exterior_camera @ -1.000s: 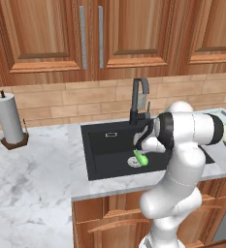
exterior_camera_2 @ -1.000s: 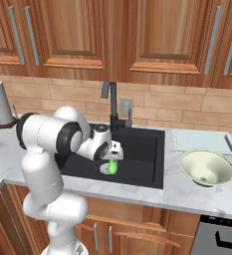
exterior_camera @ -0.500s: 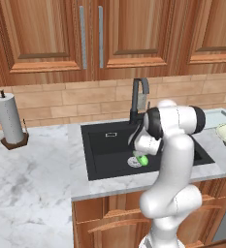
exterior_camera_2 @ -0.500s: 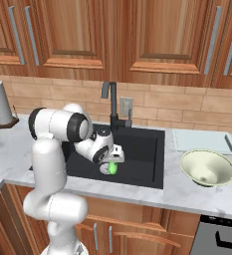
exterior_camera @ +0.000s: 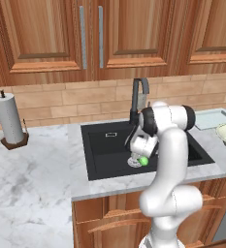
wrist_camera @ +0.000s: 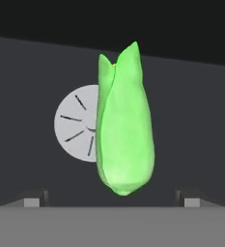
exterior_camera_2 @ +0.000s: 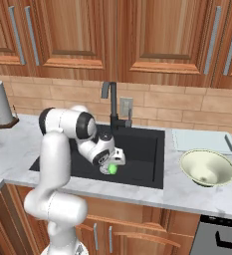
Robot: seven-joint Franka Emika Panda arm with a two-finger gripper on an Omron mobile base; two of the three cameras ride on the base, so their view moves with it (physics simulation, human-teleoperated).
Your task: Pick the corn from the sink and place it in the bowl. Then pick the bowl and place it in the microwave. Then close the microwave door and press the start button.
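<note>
Down in the sink (exterior_camera: 109,160), the gripper (wrist_camera: 112,198) has sunk lower than a moment ago — the elbow has swung in over the basin and the hand now sits just above the corn (wrist_camera: 123,130). Its fingers stand spread wide, one tip at each side of the cob, grasping nothing. The corn lies on the black floor partly over the round silver drain (wrist_camera: 77,123) — bright green, smooth husk, blunt near end, split pointed tip at the far end. Past the sink's right edge, near the counter's front, the bowl (exterior_camera_2: 207,168) sits pale and empty.
</note>
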